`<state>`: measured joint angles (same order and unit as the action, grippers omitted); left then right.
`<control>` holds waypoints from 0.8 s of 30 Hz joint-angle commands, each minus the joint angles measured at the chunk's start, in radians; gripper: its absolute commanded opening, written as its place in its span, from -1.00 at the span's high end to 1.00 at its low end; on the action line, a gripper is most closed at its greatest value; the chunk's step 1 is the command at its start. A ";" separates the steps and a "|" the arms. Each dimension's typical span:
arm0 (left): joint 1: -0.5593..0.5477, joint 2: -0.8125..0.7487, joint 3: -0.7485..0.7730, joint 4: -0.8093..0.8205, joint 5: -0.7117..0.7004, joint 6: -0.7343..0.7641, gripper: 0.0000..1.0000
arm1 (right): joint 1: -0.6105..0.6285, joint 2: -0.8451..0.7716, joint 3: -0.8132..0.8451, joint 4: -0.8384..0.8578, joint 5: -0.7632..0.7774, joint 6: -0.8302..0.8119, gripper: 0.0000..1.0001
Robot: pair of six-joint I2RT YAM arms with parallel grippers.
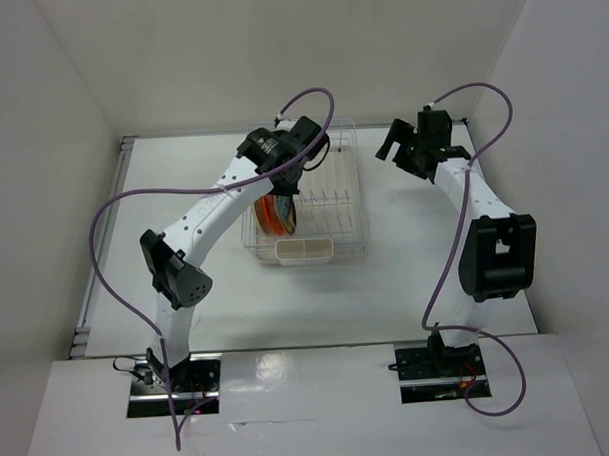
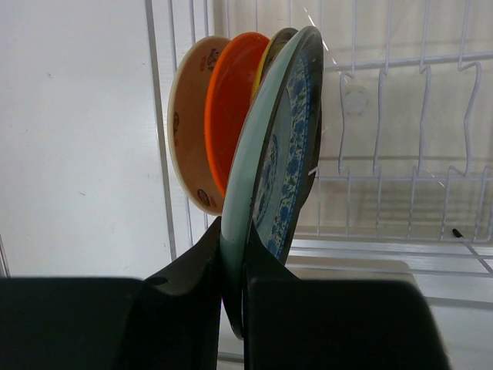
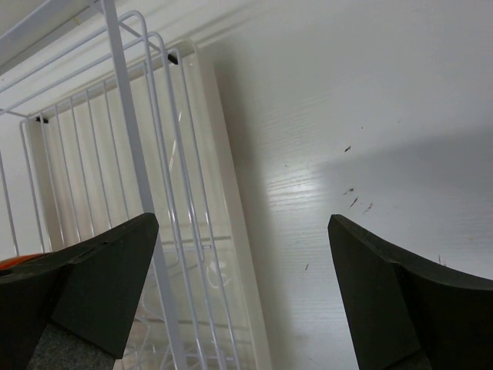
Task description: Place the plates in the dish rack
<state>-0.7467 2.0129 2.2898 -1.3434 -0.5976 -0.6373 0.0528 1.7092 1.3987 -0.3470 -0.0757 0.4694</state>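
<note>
The white wire dish rack (image 1: 334, 202) stands mid-table with a beige holder (image 1: 303, 251) at its near end. My left gripper (image 1: 289, 185) hangs over the rack's left side. In the left wrist view it (image 2: 235, 262) is shut on the rim of the white plate with blue-green pattern (image 2: 289, 146), held upright on edge. Beside it stand the orange plate (image 2: 229, 104) and a pale yellow plate with brown marks (image 2: 187, 123). Only the rim of a fourth plate (image 2: 271, 48) shows. My right gripper (image 1: 402, 145) (image 3: 243, 293) is open and empty beside the rack's right wall (image 3: 154, 193).
White walls enclose the table on the left, back and right. The rack's right rows of tines (image 2: 400, 154) hold nothing. The bare tabletop (image 3: 370, 116) lies under my right gripper. Purple cables loop above both arms.
</note>
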 commanded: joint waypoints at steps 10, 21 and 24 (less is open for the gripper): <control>-0.014 0.041 -0.010 0.029 0.012 -0.059 1.00 | -0.025 -0.026 -0.013 0.002 -0.024 -0.028 -1.00; -0.014 0.102 -0.032 0.038 0.001 -0.096 1.00 | -0.034 -0.026 -0.013 0.002 -0.053 -0.028 -1.00; -0.014 0.124 -0.032 0.049 0.011 -0.096 1.00 | -0.034 -0.026 -0.013 0.002 -0.062 -0.028 -1.00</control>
<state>-0.7586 2.0975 2.2509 -1.3128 -0.5770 -0.7174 0.0254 1.7092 1.3853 -0.3477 -0.1242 0.4530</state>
